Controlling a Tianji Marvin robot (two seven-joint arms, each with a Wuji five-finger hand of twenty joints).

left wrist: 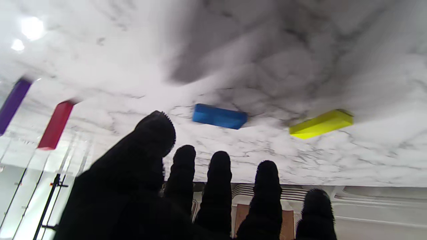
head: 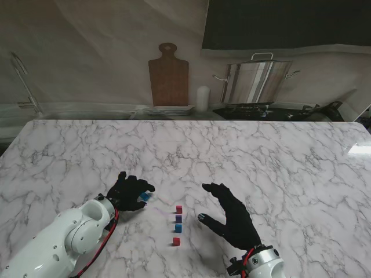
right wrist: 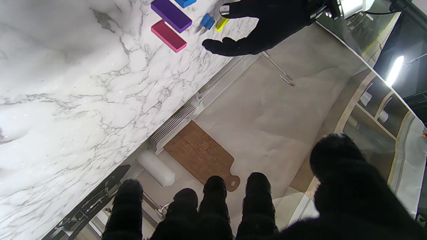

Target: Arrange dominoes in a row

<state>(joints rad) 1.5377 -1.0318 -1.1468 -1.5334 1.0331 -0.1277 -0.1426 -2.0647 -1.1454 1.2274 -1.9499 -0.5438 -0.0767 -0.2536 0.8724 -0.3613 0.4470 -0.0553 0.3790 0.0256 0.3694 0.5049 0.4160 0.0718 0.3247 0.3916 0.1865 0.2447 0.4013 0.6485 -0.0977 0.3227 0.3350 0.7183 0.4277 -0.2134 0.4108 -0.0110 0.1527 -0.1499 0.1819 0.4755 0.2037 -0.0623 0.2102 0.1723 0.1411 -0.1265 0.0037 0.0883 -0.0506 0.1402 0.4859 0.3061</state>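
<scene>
Several dominoes stand in a short row running toward me in the stand view: a red domino point(head: 179, 209), a purple domino point(head: 178, 218), a blue one point(head: 178, 227) and another red one point(head: 176, 241). Left of the row, my left hand point(head: 130, 192) hovers with fingers apart over a loose blue domino point(head: 144, 197) point(left wrist: 219, 116), which lies flat on the marble. A yellow domino point(left wrist: 321, 124) point(right wrist: 222, 24) lies flat beside it, hidden under the hand in the stand view. My right hand point(head: 229, 215) is open just right of the row, holding nothing.
The marble table point(head: 261, 162) stretches wide beyond the hands. Behind its far edge stand a wooden cutting board point(head: 168, 75), a white cylinder point(head: 202, 98) and a steel pot point(head: 255, 81) on a stove.
</scene>
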